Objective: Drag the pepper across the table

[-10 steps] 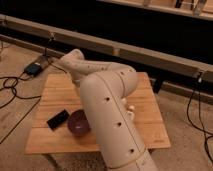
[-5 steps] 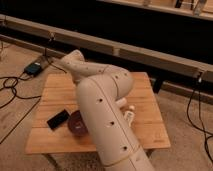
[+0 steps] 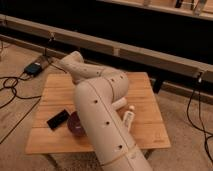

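Observation:
The table (image 3: 55,95) has a light wooden plank top and fills the middle of the camera view. My big white arm (image 3: 102,115) rises from the bottom edge, bends over the table's middle and reaches back left to its elbow (image 3: 75,64) above the far left part of the table. The gripper shows as a white stub right of the arm, low by the bottle. The pepper is hidden or out of view.
A purple bowl (image 3: 74,126) sits at the front left, partly behind the arm, with a flat black object (image 3: 58,120) to its left. A white tube-like bottle (image 3: 129,118) lies right of the arm, my white gripper (image 3: 120,103) beside it. Cables and a box (image 3: 33,69) lie on the floor at left.
The arm's thick link has swung slightly to the left and covers more of the purple bowl. The objects on the table have not moved.

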{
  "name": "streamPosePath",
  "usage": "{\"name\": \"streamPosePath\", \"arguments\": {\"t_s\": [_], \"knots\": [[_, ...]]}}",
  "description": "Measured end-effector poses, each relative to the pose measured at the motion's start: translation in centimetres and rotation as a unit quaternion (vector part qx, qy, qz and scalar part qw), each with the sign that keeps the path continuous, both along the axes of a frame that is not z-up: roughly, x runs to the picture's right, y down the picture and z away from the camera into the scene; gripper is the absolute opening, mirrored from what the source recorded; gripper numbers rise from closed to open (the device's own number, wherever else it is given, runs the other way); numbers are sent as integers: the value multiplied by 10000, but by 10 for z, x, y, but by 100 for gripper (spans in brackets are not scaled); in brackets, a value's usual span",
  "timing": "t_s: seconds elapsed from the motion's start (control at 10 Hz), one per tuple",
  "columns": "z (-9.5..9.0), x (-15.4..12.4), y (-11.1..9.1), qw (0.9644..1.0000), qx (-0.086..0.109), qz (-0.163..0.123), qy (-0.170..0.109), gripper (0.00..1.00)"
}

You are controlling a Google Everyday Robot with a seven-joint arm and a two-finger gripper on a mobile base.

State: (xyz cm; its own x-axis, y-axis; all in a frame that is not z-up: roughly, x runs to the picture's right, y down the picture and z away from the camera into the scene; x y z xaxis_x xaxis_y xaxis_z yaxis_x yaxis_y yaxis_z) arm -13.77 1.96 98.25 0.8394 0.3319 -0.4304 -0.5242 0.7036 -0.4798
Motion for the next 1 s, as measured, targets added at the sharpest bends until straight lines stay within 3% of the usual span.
{"name": "streamPosePath", "arguments": {"t_s": [0.5, 0.7, 1.0], "knots": [[9, -2, 5, 9999, -64, -103, 26, 63], [10, -3, 5, 9999, -63, -117, 31, 51], [11, -4, 4, 9999, -53, -114, 14, 21]]}}
